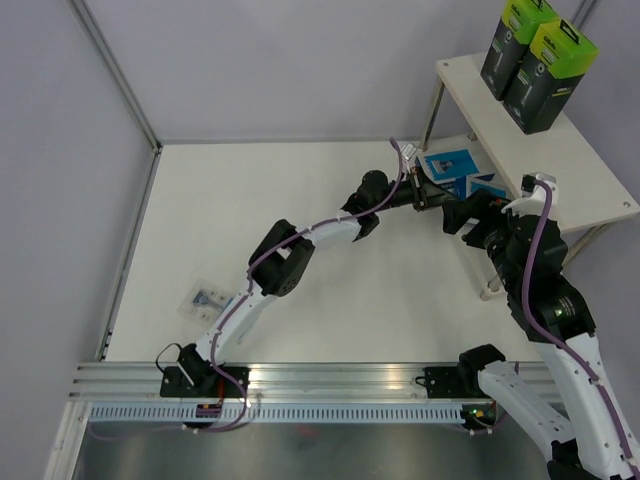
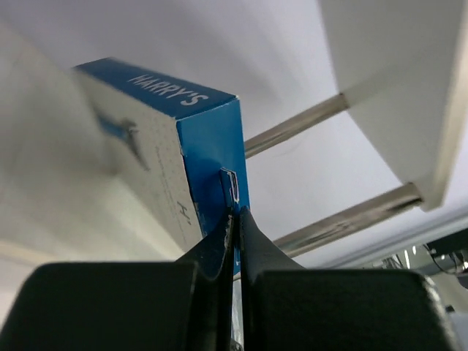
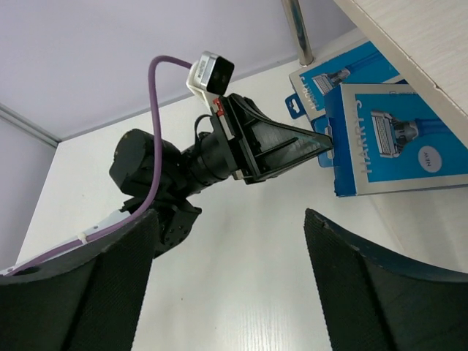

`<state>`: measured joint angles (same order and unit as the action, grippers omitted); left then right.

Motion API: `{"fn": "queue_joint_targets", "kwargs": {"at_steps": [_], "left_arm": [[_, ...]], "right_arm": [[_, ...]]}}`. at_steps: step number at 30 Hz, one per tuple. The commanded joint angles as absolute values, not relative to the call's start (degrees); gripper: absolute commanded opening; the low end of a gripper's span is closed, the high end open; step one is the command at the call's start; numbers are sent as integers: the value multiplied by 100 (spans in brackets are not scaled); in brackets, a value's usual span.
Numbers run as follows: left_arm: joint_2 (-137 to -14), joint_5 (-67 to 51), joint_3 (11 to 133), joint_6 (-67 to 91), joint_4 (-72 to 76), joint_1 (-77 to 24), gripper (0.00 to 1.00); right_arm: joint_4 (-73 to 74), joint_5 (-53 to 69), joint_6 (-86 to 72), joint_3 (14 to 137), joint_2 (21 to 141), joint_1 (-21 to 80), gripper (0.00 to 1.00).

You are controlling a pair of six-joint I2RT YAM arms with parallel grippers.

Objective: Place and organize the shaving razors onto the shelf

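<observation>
Two black boxes with lime-green tops (image 1: 535,62) stand on the shelf's upper board (image 1: 590,185). Two blue-and-white boxes lie under that board, one farther (image 1: 447,163) (image 3: 329,73) and one nearer (image 1: 487,186) (image 3: 398,139). My left gripper (image 1: 441,196) (image 2: 235,212) (image 3: 325,144) is shut on the blue edge tab of the nearer box (image 2: 168,146). My right gripper (image 1: 468,216) (image 3: 230,216) is open and empty, just in front of the shelf, facing the left gripper. The clear blister pack (image 1: 205,298) lies on the table at the left.
The shelf's silver legs (image 1: 432,110) (image 2: 292,128) (image 3: 296,29) stand close to both grippers. The upper board (image 3: 409,44) overhangs the blue boxes. Grey walls with a metal frame post (image 1: 115,75) bound the white table (image 1: 300,190).
</observation>
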<state>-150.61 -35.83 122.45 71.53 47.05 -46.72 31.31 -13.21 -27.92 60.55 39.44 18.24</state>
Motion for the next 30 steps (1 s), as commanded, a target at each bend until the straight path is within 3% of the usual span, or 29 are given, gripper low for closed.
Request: {"fn": "queue_joint_targets", "kwargs": {"at_steps": [1, 4, 12, 17, 30], "left_arm": [[-15038, -2884, 11902, 7400, 4791, -4834, 2], [-14907, -2541, 11427, 7514, 4764, -4851, 2], [-14484, -1205, 10117, 7602, 4816, -5071, 2], [-14827, -740, 10274, 8200, 5272, -5098, 2], [-14581, 316, 10265, 7849, 5089, -5300, 2]], "right_arm": [[3199, -1423, -2891, 5994, 3999, 1819, 90], [3269, -1398, -2936, 6003, 4165, 1819, 98], [2778, -835, -2777, 5889, 4430, 1819, 98], [2847, -870, -2611, 5976, 4500, 1811, 98], [2830, -1063, -2523, 5977, 4588, 1811, 98]]}}
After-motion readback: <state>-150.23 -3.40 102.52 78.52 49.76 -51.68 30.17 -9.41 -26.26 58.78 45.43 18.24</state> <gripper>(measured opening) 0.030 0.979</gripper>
